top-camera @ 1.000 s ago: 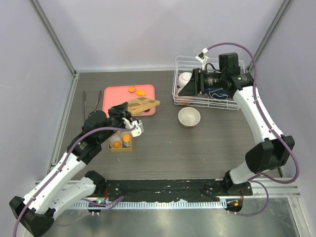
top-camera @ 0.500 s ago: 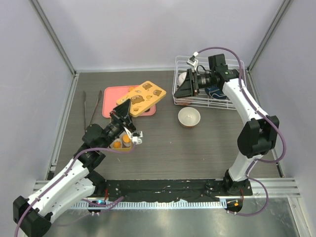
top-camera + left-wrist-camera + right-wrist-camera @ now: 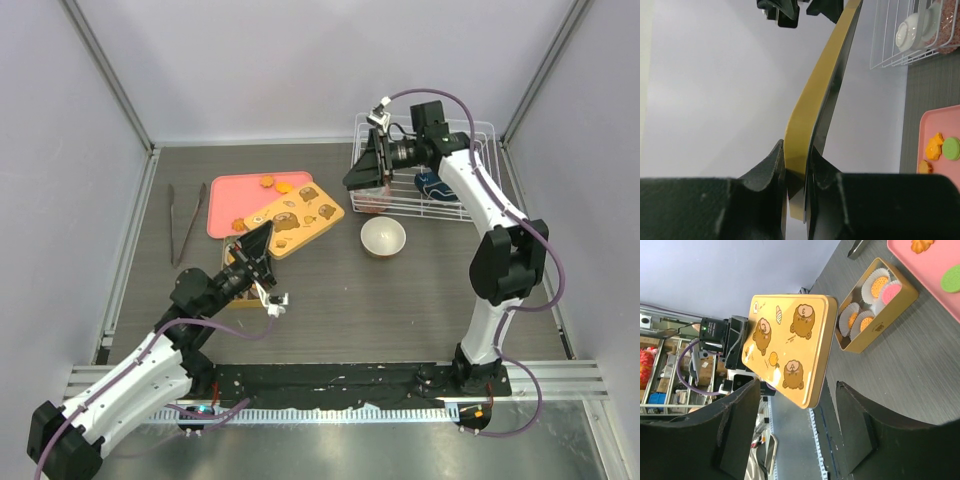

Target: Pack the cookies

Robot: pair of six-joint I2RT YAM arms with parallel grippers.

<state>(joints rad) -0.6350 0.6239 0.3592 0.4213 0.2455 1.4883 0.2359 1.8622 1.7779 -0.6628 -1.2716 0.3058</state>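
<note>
**State.** The left gripper [image 3: 797, 180] is clamped on one edge of the yellow lid [image 3: 300, 212]. The lid is raised and tilted, and it extends up and away from the jaws, with most of its area unsupported. The right gripper [image 3: 358, 175] has its jaws apart with nothing between them. It points toward the lid from a short gap away, at the near-left corner of the wire basket [image 3: 440, 205].

**Task items.** The tin [image 3: 880, 326] sits low beside the left jaws, uncovered. Four cookies [image 3: 880, 284] lie in paper cups inside it. More cookies [image 3: 266, 181] lie loose on the pink tray [image 3: 225, 205], beyond the far end of the lid.

**Hazards.**
- Lid rotation or slip: the grip is a narrow pinch on a thin edge. A fast wrist move could make the lid pivot between the jaws or drop onto the tin.
- Early closure: if the lid is seated now, the loose cookies remain unpacked.
- Misaligned seating: a tilted descent could catch one corner on the tin rim, push the tin, or crush a paper cup.
- Right arm: a low sweep toward the tray could snag the basket wires.
</note>
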